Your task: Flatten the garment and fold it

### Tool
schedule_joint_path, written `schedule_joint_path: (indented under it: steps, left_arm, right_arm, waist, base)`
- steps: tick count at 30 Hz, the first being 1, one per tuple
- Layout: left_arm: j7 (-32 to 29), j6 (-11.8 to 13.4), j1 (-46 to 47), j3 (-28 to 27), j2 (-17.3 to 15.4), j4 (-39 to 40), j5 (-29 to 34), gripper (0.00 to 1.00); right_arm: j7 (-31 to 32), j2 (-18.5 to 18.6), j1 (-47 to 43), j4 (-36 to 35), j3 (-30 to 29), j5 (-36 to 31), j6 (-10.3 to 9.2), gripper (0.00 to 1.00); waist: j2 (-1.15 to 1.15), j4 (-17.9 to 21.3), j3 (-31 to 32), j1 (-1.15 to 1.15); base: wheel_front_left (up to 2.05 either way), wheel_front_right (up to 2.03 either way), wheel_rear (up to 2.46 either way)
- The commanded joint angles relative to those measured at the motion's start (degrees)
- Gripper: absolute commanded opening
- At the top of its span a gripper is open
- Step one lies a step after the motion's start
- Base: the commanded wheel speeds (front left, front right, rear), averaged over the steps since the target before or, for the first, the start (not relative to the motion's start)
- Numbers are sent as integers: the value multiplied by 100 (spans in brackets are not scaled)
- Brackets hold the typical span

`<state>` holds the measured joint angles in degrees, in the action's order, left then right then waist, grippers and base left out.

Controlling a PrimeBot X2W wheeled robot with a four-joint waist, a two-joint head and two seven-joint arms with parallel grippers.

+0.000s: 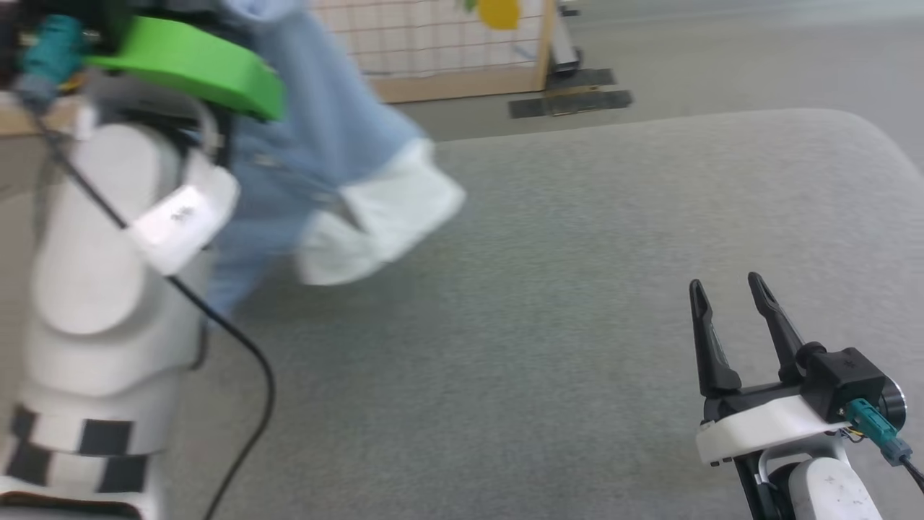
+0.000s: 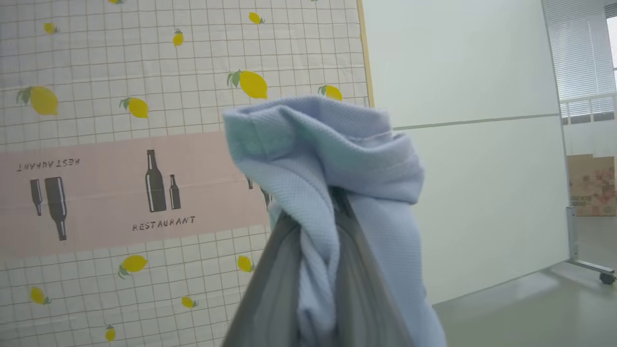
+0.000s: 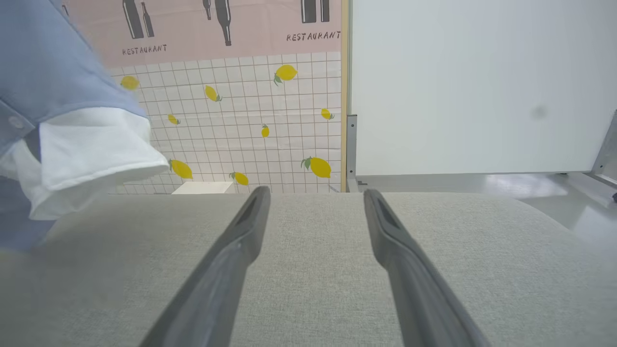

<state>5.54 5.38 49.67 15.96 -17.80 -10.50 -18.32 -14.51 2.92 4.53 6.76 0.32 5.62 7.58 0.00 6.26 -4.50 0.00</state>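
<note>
Garment of light blue soft knit with white ends (image 1: pixel 325 123) hangs bunched from the left gripper (image 2: pixel 315 226), whose jaws are clamped together on a gathered fold of it. The cloth drapes down below those jaws, blurred in the head view, over the left part of the broad grey fabric-covered desk (image 1: pixel 577 289); whether its lowest edge touches the desk I cannot tell. Beyond both pairs of jaws stands a white checked screen printed with yellow lemons (image 3: pixel 241 96). Low over the desk, well to the right of the cloth, the right gripper (image 1: pixel 725 283) has its jaws spread wide apart, holding nothing. One folded white end (image 1: pixel 382 217) dangles nearest them. A bright green cover (image 1: pixel 195 61) sits on the left wrist.
</note>
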Motion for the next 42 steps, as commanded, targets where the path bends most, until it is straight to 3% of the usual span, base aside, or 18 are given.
schedule_joint_path:
  steps: [1, 6, 11, 17, 22, 23, 24, 28, 35, 42]
  left_arm:
    - [-31, -61, 58, 79, 120, -42, -103, 0]
    - [-281, -188, -220, 504, 652, -462, -339, 0]
    - [-957, -332, -852, 1023, 1084, -1329, -617, 0]
    - [-2182, -534, -1594, 1676, 1330, -2537, -904, 0]
    - [-2928, -689, -1839, 1988, 1419, -3073, -1119, 0]
    - [-2969, -697, -1852, 2005, 1432, -3090, -1170, 73]
    - [-2918, -700, -1851, 2006, 1440, -3063, -1196, 100]
    - [-2092, -630, -1775, 1807, 1457, -2692, -1257, 100]
    - [492, -425, -1860, 1233, 1111, -1640, -921, 100]
    - [939, -223, -2627, 473, 714, -711, -770, 100]
  right_arm:
    - [24, -4, -55, -34, -3, 32, -9, 100]
    - [59, -4, -74, -79, -2, 70, -9, 100]
    - [56, -4, -50, -70, 34, 146, -9, 100]
    - [35, -4, 11, -32, 63, 236, -9, 100]
    - [18, -4, 12, -20, 29, 245, -9, 100]
    - [15, -4, 10, -12, 21, 245, -9, 100]
    - [13, -4, 9, -6, 15, 249, -9, 100]
    - [5, -4, 4, 3, 8, 238, -9, 100]
    - [33, -4, -76, -67, -79, 130, -9, 100]
    - [155, -4, -216, -221, -142, 26, -9, 100]
  waist:
    - [0, 515, 189, 0]
    - [0, 807, 73, 0]
    - [0, 988, -57, 0]
    - [0, 1079, -170, 0]
    - [0, 1017, -215, 0]
    - [0, 986, -212, 0]
    - [0, 957, -208, 0]
    - [0, 809, -146, 0]
    - [0, 500, 63, 0]
    - [0, 264, 244, 0]
  base:
    - [0, 0, 0]
    - [0, 0, 0]
    - [0, 0, 0]
    - [0, 0, 0]
    - [0, 0, 0]
    - [0, 0, 0]
    - [0, 0, 0]
    - [0, 0, 0]
    - [0, 0, 0]
    - [0, 0, 0]
